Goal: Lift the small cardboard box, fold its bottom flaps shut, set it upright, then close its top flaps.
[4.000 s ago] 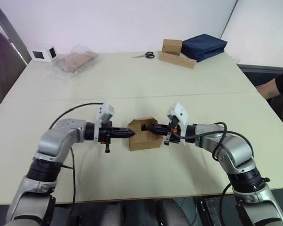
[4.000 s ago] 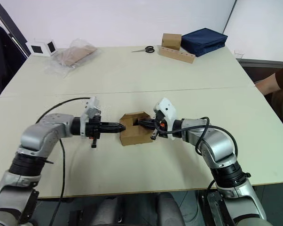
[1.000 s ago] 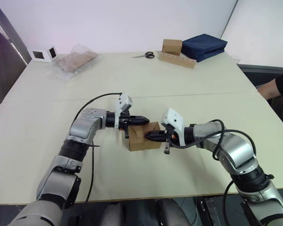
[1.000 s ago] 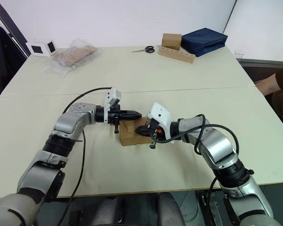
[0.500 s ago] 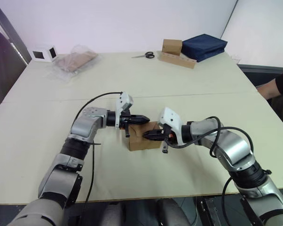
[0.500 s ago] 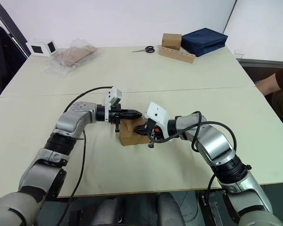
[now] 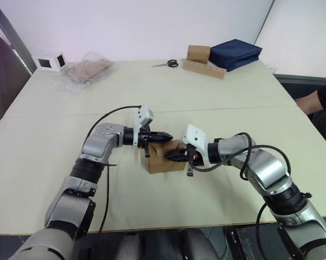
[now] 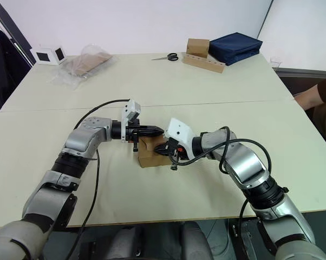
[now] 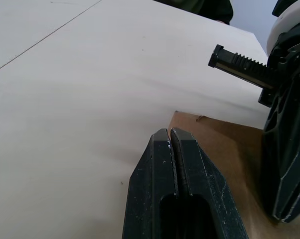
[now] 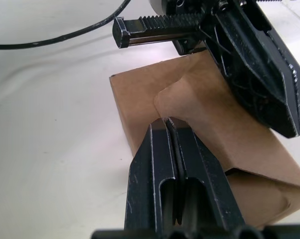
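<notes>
Pale worktop (image 7: 152, 97) by white walls, small cardboard box (image 7: 164, 161) upright at its near middle, top flaps (image 10: 200, 114) pressed under clenched left hand (image 7: 166, 136) and clenched right hand (image 7: 168, 156).

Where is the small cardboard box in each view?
Left eye view: small cardboard box mid-table, between both grippers.
Right eye view: same spot.
Left wrist view: its brown top beyond the left gripper.
Right wrist view: under the right gripper.
Shared landmark: the shut left gripper over the box.
</notes>
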Controlling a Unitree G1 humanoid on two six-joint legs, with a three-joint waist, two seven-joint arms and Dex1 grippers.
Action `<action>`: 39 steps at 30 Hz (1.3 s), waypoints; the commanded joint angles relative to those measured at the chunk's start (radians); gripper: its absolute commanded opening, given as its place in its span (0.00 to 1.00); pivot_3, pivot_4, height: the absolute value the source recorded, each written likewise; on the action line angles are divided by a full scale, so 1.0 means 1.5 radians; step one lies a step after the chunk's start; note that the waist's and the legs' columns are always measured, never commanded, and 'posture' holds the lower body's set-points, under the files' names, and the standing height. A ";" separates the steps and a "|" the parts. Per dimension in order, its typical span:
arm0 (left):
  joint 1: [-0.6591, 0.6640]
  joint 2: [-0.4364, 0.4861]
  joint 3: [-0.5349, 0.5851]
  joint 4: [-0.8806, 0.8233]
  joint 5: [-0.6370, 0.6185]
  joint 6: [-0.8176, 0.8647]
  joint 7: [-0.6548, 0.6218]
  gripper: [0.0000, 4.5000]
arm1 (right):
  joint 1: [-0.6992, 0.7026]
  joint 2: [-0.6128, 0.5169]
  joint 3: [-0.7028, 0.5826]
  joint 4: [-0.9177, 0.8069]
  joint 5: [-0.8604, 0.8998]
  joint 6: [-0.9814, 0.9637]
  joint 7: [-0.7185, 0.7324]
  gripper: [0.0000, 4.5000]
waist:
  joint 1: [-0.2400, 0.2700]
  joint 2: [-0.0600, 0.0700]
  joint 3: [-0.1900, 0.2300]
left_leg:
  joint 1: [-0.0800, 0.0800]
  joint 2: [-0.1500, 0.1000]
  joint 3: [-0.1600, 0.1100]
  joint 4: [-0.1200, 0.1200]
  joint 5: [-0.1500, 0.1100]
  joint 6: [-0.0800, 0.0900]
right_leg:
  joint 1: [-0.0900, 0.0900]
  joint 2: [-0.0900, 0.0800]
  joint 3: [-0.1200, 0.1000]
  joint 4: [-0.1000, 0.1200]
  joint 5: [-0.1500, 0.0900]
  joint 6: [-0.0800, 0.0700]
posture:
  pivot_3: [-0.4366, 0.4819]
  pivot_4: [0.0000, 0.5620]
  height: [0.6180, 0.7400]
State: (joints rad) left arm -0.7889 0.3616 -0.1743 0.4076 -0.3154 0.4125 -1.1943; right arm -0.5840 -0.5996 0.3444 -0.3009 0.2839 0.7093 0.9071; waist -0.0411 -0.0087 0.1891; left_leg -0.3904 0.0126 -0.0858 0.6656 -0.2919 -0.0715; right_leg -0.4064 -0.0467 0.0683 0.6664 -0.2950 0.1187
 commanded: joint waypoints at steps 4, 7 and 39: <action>0.000 0.001 0.006 -0.027 -0.006 0.012 -0.006 0.00 | 0.000 0.008 0.002 0.019 -0.026 -0.026 -0.012 0.00 | 0.000 0.000 0.000 | 0.000 0.000 0.000 0.000 0.000 0.000 | 0.000 0.000 0.000 0.000 0.000 0.000 | 0.48 0.27 1.00; 0.007 0.003 0.010 -0.050 -0.012 0.011 -0.008 0.00 | -0.001 0.013 -0.008 0.016 -0.018 -0.018 -0.013 0.00 | 0.000 0.000 0.000 | 0.000 0.000 0.000 0.000 0.000 0.000 | 0.000 0.000 0.000 0.000 0.000 0.000 | 0.48 0.27 1.00; 0.111 0.094 -0.010 -0.176 -0.008 0.019 -0.019 0.00 | -0.010 0.032 -0.138 -0.004 0.102 0.081 -0.035 0.00 | 0.000 0.000 0.000 | 0.000 0.000 0.000 0.000 0.000 0.000 | 0.000 0.000 0.000 0.000 0.000 0.000 | 0.48 0.27 1.00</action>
State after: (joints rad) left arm -0.6408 0.4896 -0.1775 0.1702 -0.3357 0.4264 -1.2230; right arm -0.5847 -0.5595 0.1531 -0.2876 0.4189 0.8367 0.8580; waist -0.0418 -0.0087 0.1891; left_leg -0.3904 0.0127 -0.0860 0.6655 -0.2920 -0.0714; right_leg -0.4063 -0.0467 0.0683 0.6663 -0.2950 0.1187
